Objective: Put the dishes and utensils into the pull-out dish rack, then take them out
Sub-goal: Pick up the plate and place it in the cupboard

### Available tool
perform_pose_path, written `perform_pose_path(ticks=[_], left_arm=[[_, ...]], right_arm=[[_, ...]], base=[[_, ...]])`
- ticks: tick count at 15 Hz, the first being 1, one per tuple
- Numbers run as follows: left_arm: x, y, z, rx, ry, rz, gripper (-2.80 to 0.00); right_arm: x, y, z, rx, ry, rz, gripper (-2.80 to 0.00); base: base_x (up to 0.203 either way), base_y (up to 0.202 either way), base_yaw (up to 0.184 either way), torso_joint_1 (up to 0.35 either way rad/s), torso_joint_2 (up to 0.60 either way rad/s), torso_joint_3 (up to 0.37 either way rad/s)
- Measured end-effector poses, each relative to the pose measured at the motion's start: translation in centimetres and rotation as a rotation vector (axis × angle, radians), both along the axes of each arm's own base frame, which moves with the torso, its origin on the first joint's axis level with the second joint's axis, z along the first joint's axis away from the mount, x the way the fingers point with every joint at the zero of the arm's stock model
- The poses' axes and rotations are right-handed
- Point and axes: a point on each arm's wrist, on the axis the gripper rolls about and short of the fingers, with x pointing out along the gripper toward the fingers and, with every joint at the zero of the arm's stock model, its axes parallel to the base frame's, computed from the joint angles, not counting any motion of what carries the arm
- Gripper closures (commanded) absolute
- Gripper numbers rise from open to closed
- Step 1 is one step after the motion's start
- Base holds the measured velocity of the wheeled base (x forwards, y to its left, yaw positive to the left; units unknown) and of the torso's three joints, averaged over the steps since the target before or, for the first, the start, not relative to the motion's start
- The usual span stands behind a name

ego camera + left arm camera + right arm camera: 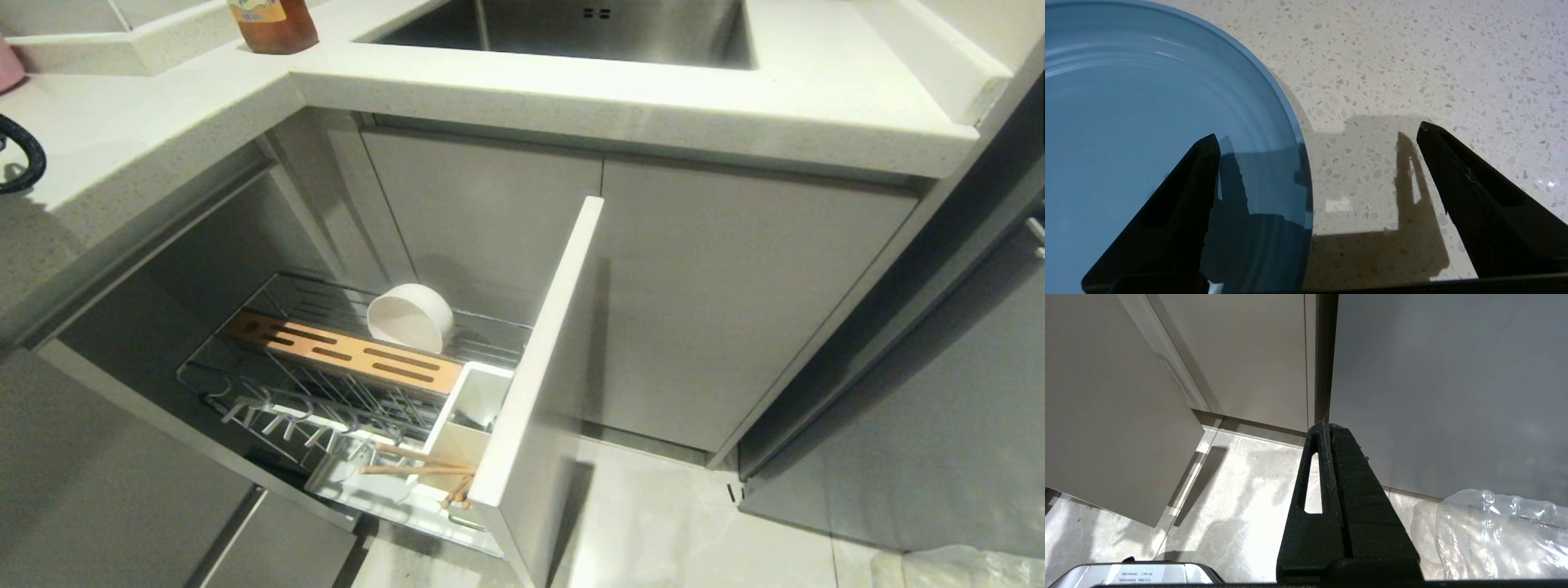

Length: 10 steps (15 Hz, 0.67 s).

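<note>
While left end effector (1316,134) gapes astride blue plate (1126,122) rim on countertop (1412,61), right end effector (1327,426) closed — empty.

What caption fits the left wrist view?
Open left gripper straddling the blue plate rim on the speckled counter.

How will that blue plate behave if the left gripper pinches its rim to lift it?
Probably stiff. The plate looks glossy, so the open left gripper, one finger over it, one over the counter, might slip. Lying flat and shallow, it should slide rather than tip.
</note>
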Motion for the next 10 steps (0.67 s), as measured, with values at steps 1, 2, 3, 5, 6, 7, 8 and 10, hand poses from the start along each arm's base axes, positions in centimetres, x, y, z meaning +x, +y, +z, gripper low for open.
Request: perform_pose_path(ticks=[1, 2, 3, 5, 6, 7, 8, 10], left_arm=[[-0.05, -0.01, 0.03, 0.001, -0.001, 0.002, -2.8], [-0.1, -0.02, 0.07, 0.002, -0.002, 0.004, -2.8], [-0.15, -0.01, 0.08, 0.002, 0.001, 0.006, -2.8], [-0.44, -0.04, -0.07, -0.007, 0.032, 0.007, -2.8], [-0.63, -0.08, -0.09, -0.017, 0.042, 0.01, -2.8], [-0.83, -0.11, -0.1, -0.025, 0.054, 0.013, -2.8], [-0.93, -0.14, -0.12, -0.029, 0.064, 0.013, -2.8], [-1.0, -0.16, -0.04, -0.029, 0.062, 0.012, -2.8]], right_arm=[[0.0, 0.0, 0.0, 0.0, 0.0, 0.0, 0.0], [0.0, 0.0, 0.0, 0.0, 0.0, 0.0, 0.0], [0.0, 0.0, 0.0, 0.0, 0.0, 0.0, 0.0], [0.0, 0.0, 0.0, 0.0, 0.0, 0.0, 0.0], [0.0, 0.0, 0.0, 0.0, 0.0, 0.0, 0.0], [0.0, 0.0, 0.0, 0.0, 0.0, 0.0, 0.0], [0.0, 0.0, 0.0, 0.0, 0.0, 0.0, 0.0], [0.0, 0.0, 0.0, 0.0, 0.0, 0.0, 0.0]], base=[[0.0, 0.0, 0.0, 0.0, 0.0, 0.0], [0.0, 0.0, 0.0, 0.0, 0.0, 0.0], [0.0, 0.0, 0.0, 0.0, 0.0, 0.0], [0.0, 0.0, 0.0, 0.0, 0.0, 0.0], [0.0, 0.0, 0.0, 0.0, 0.0, 0.0], [0.0, 0.0, 0.0, 0.0, 0.0, 0.0], [0.0, 0.0, 0.0, 0.0, 0.0, 0.0], [0.0, 0.0, 0.0, 0.0, 0.0, 0.0]])
